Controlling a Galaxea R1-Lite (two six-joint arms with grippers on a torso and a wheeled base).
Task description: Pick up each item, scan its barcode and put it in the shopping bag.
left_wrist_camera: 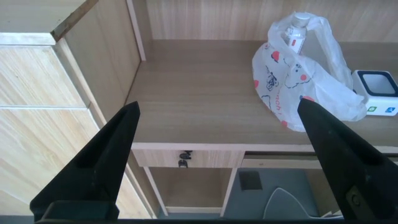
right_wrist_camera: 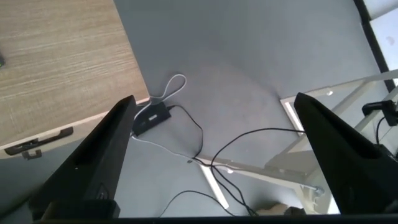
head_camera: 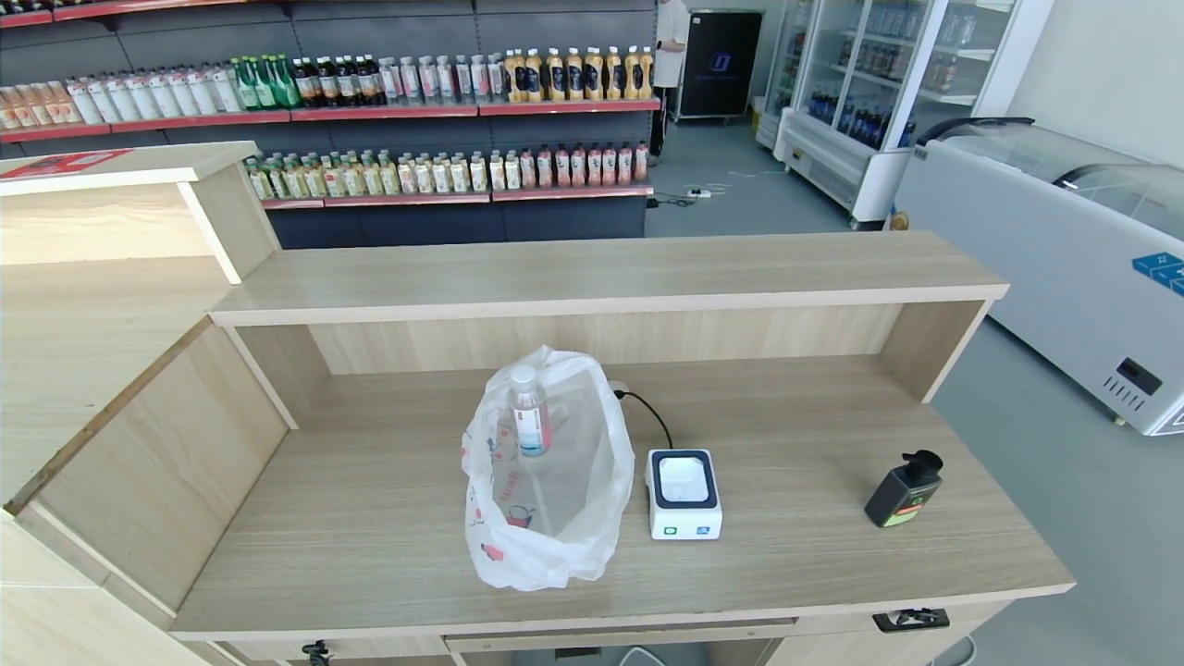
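Observation:
A translucent white shopping bag (head_camera: 546,499) stands open in the middle of the wooden counter (head_camera: 786,555), with a clear bottle (head_camera: 528,412) upright inside it. To its right lies a white barcode scanner (head_camera: 683,492) with a black cable. A dark bottle with a black pump top (head_camera: 904,490) stands near the counter's right side. My left gripper (left_wrist_camera: 217,118) is open and hangs off the counter's front edge, with the shopping bag (left_wrist_camera: 308,74) and the bottle (left_wrist_camera: 295,34) beyond it. My right gripper (right_wrist_camera: 214,112) is open above the grey floor, beside the counter's edge.
A raised wooden ledge (head_camera: 601,273) runs along the counter's back, and side walls close it at left and right. Shelves of drinks (head_camera: 370,92) and a chest freezer (head_camera: 1064,250) stand behind. Cables (right_wrist_camera: 205,155) trail across the floor under my right gripper.

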